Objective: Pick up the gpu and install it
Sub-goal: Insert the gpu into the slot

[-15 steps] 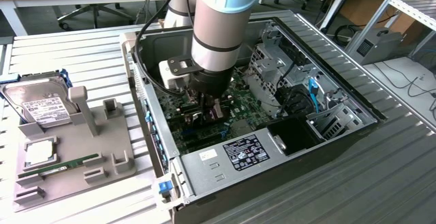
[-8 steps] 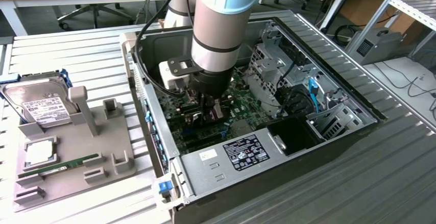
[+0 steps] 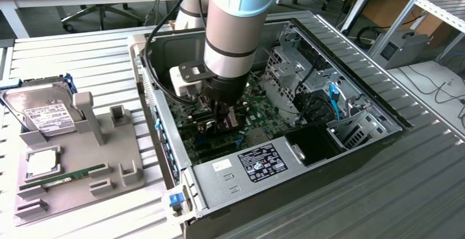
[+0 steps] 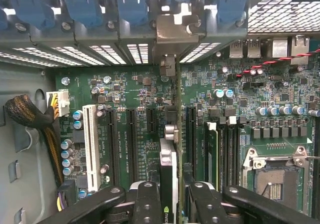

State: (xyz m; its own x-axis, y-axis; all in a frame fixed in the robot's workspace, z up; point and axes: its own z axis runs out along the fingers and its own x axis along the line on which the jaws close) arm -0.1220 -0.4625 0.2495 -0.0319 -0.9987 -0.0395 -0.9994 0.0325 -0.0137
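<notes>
Inside the open computer case (image 3: 341, 157), my gripper (image 3: 220, 120) reaches down over the green motherboard (image 3: 256, 115). It is shut on the gpu (image 4: 169, 156), a thin black card seen edge-on between my fingers (image 4: 147, 200). The card stands upright along a motherboard slot, beside the empty black slots (image 4: 131, 134). Its pale metal bracket (image 4: 170, 31) lies against the case's rear slot openings, under the blue clips (image 4: 131, 3). In the exterior view the gpu (image 3: 231, 124) shows just below the wrist. I cannot tell whether the card sits fully in its slot.
A grey parts tray (image 3: 80, 157) on the exterior view's left holds a silver hard drive (image 3: 43, 111), a CPU (image 3: 42, 163) and a green RAM stick (image 3: 62, 176). Drive cages (image 3: 291, 65) and cables (image 3: 312, 105) crowd the case. A braided cable bundle (image 4: 27, 116) and the CPU socket (image 4: 272, 176) flank the slots.
</notes>
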